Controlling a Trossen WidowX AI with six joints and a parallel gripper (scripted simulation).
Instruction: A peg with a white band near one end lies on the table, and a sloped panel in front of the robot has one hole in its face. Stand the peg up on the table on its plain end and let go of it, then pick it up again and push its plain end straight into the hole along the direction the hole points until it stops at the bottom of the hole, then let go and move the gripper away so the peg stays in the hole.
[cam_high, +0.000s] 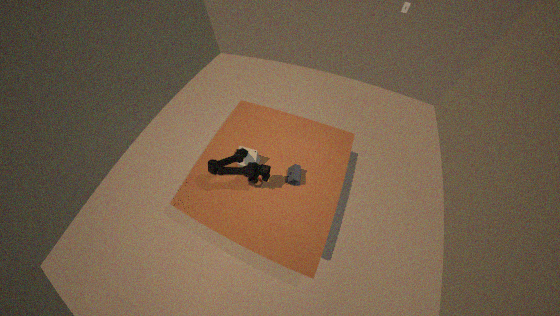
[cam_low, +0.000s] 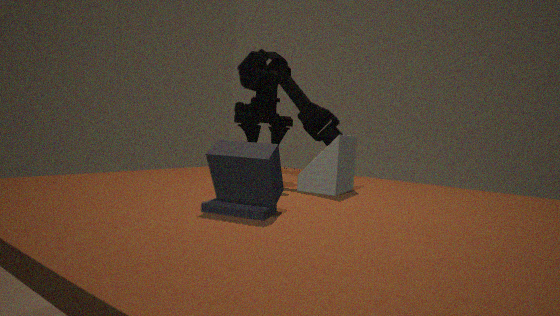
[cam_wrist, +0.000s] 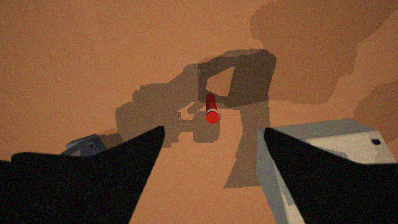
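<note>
The red peg (cam_wrist: 211, 104) stands upright on the table in the wrist view, its white-banded end up and its plain end down. My gripper (cam_high: 259, 181) (cam_low: 265, 142) (cam_wrist: 213, 131) points down above it with its fingers wide open and nothing between them. In the wrist view the peg shows in the gap between the fingertips. The dark blue-grey sloped panel (cam_high: 294, 175) (cam_low: 245, 175) (cam_wrist: 87, 145) stands beyond the gripper; in the wrist view the left finger partly hides it. Its hole cannot be made out clearly. The peg is hidden in the exterior view and cannot be made out in the top view.
A pale wedge-shaped block (cam_high: 248, 157) (cam_low: 320, 175) (cam_wrist: 345, 127) stands by the arm's base; in the wrist view it lies behind the right finger. The orange table (cam_high: 280, 225) (cam_low: 350, 260) (cam_wrist: 75, 60) carries the arm's shadows around the peg.
</note>
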